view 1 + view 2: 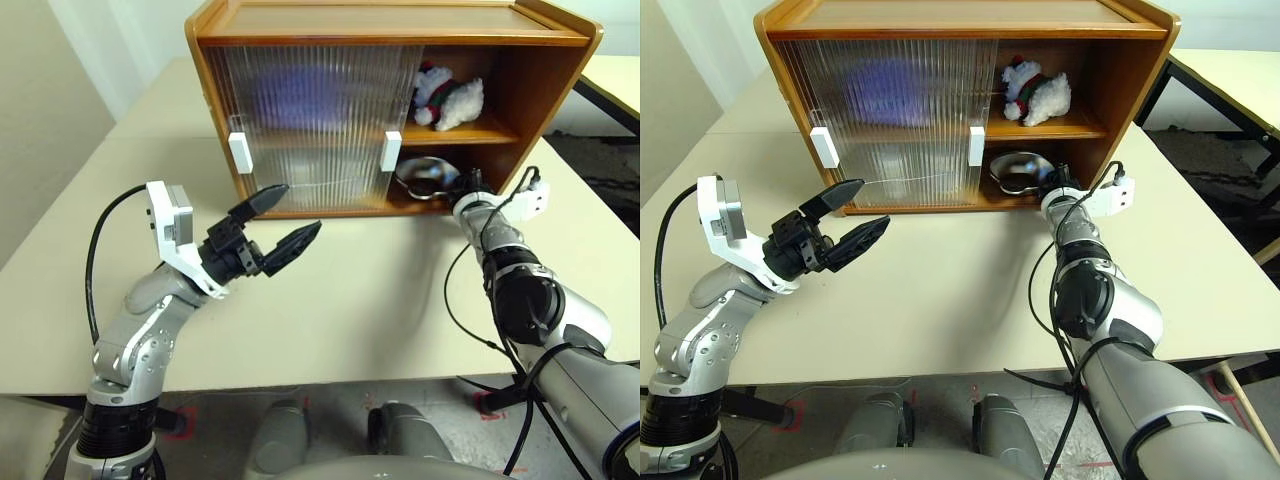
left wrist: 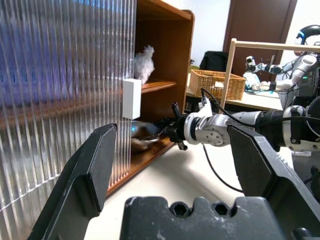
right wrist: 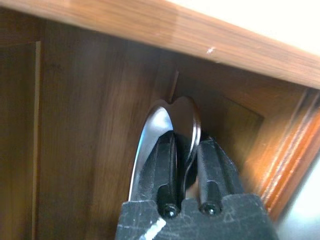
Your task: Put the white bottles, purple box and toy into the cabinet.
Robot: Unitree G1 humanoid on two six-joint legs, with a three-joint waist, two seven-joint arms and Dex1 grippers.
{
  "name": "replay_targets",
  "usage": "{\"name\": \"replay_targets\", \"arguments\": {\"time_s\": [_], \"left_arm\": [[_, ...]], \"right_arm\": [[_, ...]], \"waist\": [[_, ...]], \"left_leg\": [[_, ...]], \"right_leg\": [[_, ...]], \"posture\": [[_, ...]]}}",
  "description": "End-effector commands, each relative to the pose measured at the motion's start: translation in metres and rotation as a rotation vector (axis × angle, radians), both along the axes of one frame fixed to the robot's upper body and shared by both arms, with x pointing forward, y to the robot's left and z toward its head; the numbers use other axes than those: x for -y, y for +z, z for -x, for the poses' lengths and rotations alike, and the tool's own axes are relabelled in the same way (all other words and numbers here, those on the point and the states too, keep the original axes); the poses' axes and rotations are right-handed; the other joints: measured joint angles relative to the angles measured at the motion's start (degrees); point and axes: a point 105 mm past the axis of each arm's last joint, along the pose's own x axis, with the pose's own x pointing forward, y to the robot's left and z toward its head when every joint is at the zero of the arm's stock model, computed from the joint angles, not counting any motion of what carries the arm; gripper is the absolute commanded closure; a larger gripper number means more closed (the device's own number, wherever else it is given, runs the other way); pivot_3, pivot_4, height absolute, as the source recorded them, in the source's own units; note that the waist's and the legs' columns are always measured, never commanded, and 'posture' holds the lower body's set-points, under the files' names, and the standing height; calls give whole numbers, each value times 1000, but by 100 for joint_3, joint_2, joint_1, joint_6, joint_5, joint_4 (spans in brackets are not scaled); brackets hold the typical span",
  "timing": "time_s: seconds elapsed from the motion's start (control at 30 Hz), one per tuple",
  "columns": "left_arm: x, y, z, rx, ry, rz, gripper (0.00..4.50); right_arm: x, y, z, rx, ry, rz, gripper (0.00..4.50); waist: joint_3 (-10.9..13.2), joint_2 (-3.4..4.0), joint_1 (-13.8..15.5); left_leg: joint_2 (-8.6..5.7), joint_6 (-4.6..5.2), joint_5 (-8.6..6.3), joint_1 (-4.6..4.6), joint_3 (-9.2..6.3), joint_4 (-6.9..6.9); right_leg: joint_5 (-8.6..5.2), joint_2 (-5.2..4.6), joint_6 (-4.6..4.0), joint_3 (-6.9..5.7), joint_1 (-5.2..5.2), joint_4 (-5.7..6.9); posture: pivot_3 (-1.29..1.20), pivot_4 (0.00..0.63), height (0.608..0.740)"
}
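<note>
Right gripper (image 3: 186, 150) reaching into the lower right compartment of the cabinet (image 1: 540, 75), fingers close together around the rim of a silver bowl (image 1: 428, 176), one finger inside the rim and one outside; can't tell how firmly it's pinched. Bowl sitting on the cabinet floor just right of the two ribbed sliding doors (image 1: 310, 120), both pushed over to the left half with their white handles (image 1: 391, 150) showing. Toy (image 1: 447, 98) lying on the shelf right above the bowl, in the open upper right compartment. Blurry purple shape behind the ribbed doors on the upper left, probably the purple box (image 1: 300, 92), too smeared to be sure. Right arm stretched forward and low across the table (image 1: 350, 300), a loose black cable trailing beside it. Left gripper (image 1: 287, 222) spread wide and holding nothing, hovering above the table in front of the closed doors, pointing toward them and angled a bit up, arm bent at the elbow.
</note>
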Motion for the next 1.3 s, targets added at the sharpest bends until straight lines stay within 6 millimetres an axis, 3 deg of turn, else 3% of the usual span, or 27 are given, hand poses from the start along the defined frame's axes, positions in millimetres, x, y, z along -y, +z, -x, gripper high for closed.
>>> {"name": "replay_targets", "arguments": {"time_s": [0.03, 0.23, 0.67, 0.97, 1.07, 1.3], "left_arm": [[2, -2, 3, -9, -4, -8, 0], [3, -4, 3, -16, -7, -5, 0], [3, -6, 4, -22, -7, 4, 0], [4, -8, 5, -31, -15, 7, 0], [4, -8, 5, -33, -16, 6, 0], [3, -9, 4, -35, -15, 5, 0]], "right_arm": [[0, 0, 0, -10, -5, -4, 2292], [0, 2, -1, -2, 9, 3, 46], [-5, -5, 7, 40, 179, 141, 46], [9, -11, 42, 54, 249, 302, 46], [-1, -11, 55, 71, 315, 389, 46], [-46, -21, 95, 194, 589, 738, 46]], "waist": [[0, 0, -1], [0, 0, -3], [0, 1, -1], [0, 2, 17], [1, 6, 1], [14, 27, -39]], "left_leg": [[0, 0, 0, 0, 0, 0], [1, 0, 0, 1, 0, 0], [1, -1, -1, 0, -1, -4], [2, -3, -2, 0, -5, -5], [4, -5, -3, 2, -4, -8], [6, -6, -3, 2, 2, -16]], "right_leg": [[0, 0, 0, -1, 0, 0], [-1, 0, -1, -1, 1, 0], [-2, 0, -2, -1, 0, -2], [-5, -6, 0, -6, 2, -2], [-11, -6, 0, -6, 1, 0], [-32, -3, 15, -3, -2, 4]], "posture": [[288, 0, 740], [285, 0, 740], [274, 0, 740], [260, 12, 740], [260, 12, 740], [257, 13, 740]]}}
